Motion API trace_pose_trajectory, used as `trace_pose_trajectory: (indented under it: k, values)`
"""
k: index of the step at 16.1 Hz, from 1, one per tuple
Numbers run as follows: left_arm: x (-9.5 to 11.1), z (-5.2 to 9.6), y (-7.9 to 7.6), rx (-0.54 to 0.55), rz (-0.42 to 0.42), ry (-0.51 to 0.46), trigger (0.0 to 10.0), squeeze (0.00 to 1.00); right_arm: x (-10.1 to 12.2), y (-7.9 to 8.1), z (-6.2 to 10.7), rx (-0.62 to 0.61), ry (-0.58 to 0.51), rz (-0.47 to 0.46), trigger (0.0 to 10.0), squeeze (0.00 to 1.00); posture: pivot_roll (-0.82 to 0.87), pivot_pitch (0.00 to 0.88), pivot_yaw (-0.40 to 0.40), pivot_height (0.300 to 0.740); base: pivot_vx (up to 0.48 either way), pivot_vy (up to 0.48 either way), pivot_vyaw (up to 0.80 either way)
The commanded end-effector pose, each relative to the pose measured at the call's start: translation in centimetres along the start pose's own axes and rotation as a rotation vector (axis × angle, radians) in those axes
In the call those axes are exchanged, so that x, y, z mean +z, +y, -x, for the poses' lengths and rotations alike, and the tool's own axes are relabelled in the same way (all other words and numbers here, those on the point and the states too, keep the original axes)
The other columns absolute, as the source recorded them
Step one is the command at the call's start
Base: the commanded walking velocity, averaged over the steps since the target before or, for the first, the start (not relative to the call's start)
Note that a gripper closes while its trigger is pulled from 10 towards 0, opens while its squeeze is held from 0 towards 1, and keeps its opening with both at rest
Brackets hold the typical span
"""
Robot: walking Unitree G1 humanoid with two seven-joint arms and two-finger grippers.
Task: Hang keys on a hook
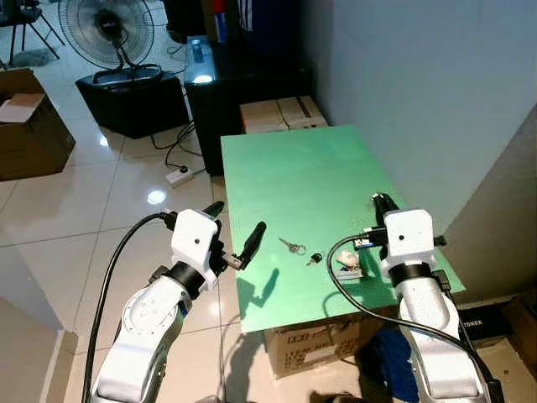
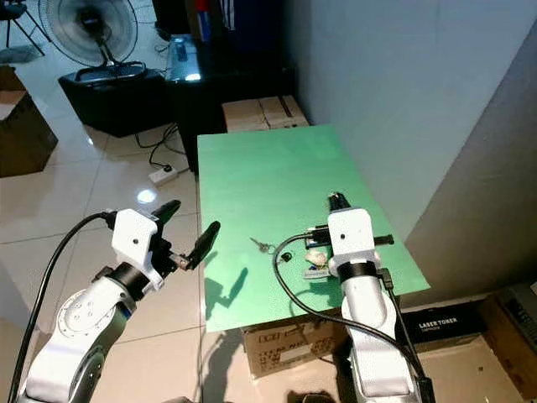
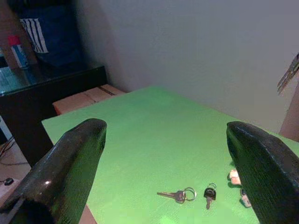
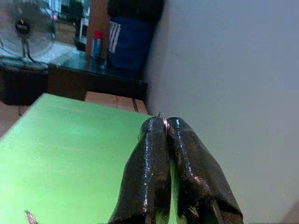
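Keys on the green table — another set picked up.
Silver key [image 1: 293, 247] and black-headed key [image 1: 315, 259] lie near the front edge; left gripper [image 1: 236, 235] spread wide beside the table's [image 1: 285, 168] left edge, empty — right gripper [image 4: 167, 125] pressed together, a small metal ring at its tips.

I count two keys lying loose on my one green bench [image 1: 294, 176]: a silver key [image 1: 291, 246] on a ring and a black-headed key [image 1: 315, 258]. I have two hands over it, my left hand [image 1: 237, 232] and my right hand [image 1: 382, 201]. Beyond the bench stand one fan [image 1: 109, 29] and two cardboard boxes [image 1: 281, 113].
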State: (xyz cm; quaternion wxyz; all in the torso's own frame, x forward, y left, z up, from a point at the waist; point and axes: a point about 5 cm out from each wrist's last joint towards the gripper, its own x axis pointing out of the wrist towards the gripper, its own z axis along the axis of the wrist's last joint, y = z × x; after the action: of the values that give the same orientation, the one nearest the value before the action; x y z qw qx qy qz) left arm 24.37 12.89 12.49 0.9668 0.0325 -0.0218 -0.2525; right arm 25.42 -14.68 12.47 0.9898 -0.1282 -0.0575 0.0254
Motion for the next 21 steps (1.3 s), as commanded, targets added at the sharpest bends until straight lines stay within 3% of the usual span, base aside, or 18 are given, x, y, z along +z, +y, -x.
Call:
trace_pose_trajectory:
  k: [1,2,5,9,11,17,21]
  values:
    - [0.2,0.2,0.4,0.029,-0.005,-0.013,10.0,0.00,0.9,0.5,0.0,0.052,-0.023,-0.041,10.0,0.00,-0.03,0.000,0.071,0.740,0.000,0.000,0.00]
    - [0.1,0.4,0.5,0.056,-0.003,-0.016,10.0,0.00,1.6,1.4,0.0,0.127,-0.050,0.001,10.0,0.00,-0.03,0.000,0.065,0.740,0.000,0.000,0.80]
    - [0.3,1.0,0.4,0.090,-0.019,-0.021,10.0,0.00,2.5,3.8,0.5,0.308,-0.085,-0.058,10.0,0.00,-0.02,0.000,0.050,0.740,0.000,0.000,0.80]
    - [0.2,1.9,0.1,0.115,-0.066,-0.010,10.0,0.00,1.7,5.3,1.3,0.455,-0.014,-0.132,10.0,0.00,0.00,0.000,0.026,0.740,0.000,0.000,0.80]
    - [0.9,1.7,0.1,0.122,-0.131,-0.043,10.0,0.00,1.1,5.7,1.6,0.509,0.024,-0.148,10.0,0.00,0.02,0.000,0.008,0.740,0.000,0.000,0.80]
    - [1.6,0.6,0.0,0.196,-0.108,-0.070,10.0,0.00,1.0,4.7,1.1,0.481,0.035,-0.169,10.0,0.00,0.02,0.000,0.012,0.740,0.000,0.000,0.80]
    - [0.3,1.0,1.0,0.267,-0.115,0.022,10.0,0.00,0.6,3.7,1.2,0.409,0.056,-0.188,10.0,0.00,0.01,0.000,0.016,0.740,0.000,0.000,0.80]
